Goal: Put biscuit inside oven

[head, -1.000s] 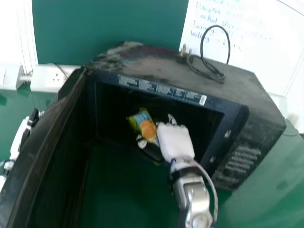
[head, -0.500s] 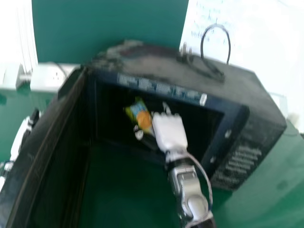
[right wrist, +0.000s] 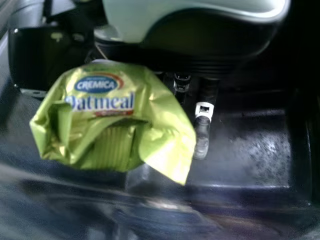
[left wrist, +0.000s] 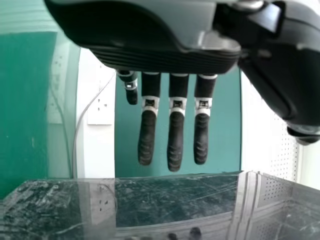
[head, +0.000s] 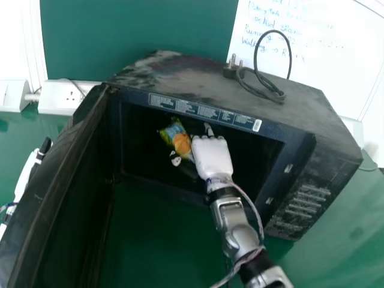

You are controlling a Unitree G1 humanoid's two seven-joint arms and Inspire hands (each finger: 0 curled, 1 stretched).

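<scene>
Holding the labelled packet (right wrist: 107,130), the right hand (head: 212,159) is inside the oven (head: 180,78).

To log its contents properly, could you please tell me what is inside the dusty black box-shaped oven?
Inside the oven, the robot's white right hand holds a crinkled green biscuit packet; whatever lies directly behind them is covered.

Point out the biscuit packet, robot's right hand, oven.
Biscuit packet (right wrist: 102,137): right wrist view, green wrapper's front.
Right hand (head: 212,161): head view, white back of the hand.
Oven (head: 192,78): head view, dusty top panel.
</scene>
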